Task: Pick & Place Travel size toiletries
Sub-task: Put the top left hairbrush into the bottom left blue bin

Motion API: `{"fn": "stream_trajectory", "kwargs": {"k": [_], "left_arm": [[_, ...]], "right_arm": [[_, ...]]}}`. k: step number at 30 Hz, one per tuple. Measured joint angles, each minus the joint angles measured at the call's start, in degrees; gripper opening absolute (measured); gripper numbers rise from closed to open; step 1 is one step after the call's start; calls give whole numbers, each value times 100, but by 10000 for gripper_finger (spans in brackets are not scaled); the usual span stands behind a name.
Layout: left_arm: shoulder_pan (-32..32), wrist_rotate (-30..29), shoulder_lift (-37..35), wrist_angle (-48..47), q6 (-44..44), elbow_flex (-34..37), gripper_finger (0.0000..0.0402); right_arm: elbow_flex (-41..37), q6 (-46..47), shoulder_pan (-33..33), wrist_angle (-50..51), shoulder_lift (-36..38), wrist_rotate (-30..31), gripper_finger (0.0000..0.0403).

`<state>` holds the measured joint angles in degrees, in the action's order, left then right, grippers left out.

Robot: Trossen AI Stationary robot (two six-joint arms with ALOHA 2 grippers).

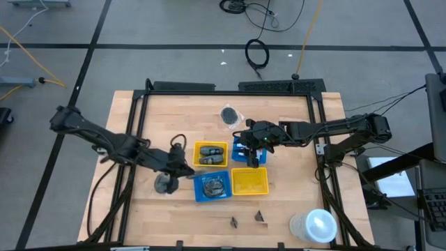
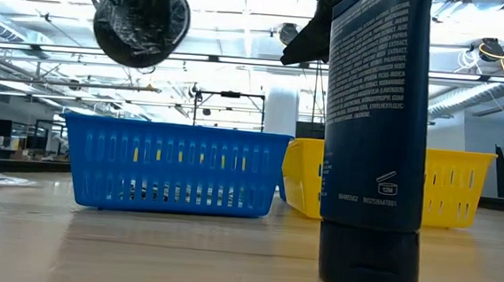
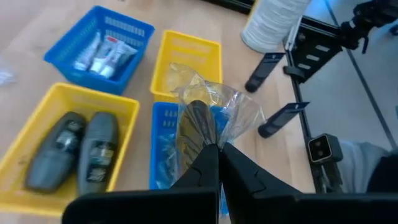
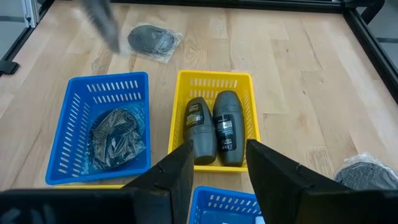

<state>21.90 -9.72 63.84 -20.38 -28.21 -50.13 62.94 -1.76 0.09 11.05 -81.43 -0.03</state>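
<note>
The white squeeze tubes [image 3: 101,56] lie in a small blue tray [image 3: 134,28], side by side. My right gripper [image 4: 217,165] hovers open above that tray [image 1: 239,148], its fingers slanting down toward the table's left; in the high view it covers the tubes. My left gripper [image 3: 219,152] is shut on a clear bag with a dark disc [image 2: 141,16] inside. The bag hangs in the air by the table's left side, next to the blue tray of bagged items [image 1: 212,186]. My left gripper pinches the crinkled clear plastic of the bag [image 3: 214,124] between its two fingertips, coming from above. The bag with its dark disc [image 1: 166,184] hangs below the fingers, lifted clear of the table.
A yellow tray [image 1: 211,154] holds two dark roll-ons [image 4: 214,127]. An empty yellow tray [image 1: 249,181] sits near the blue ones. Another bagged disc [image 1: 230,116] lies toward the far edge. Two dark tubes [image 3: 264,71] stand near the front edge, beside a white roll [image 1: 315,226].
</note>
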Motion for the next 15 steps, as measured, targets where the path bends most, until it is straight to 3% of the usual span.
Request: {"fn": "stream_trajectory", "kwargs": {"k": [15], "left_arm": [[-178,257,1037,521,-196,0,0]], "right_arm": [[0,-60,0,-2,0,0,141]]}}
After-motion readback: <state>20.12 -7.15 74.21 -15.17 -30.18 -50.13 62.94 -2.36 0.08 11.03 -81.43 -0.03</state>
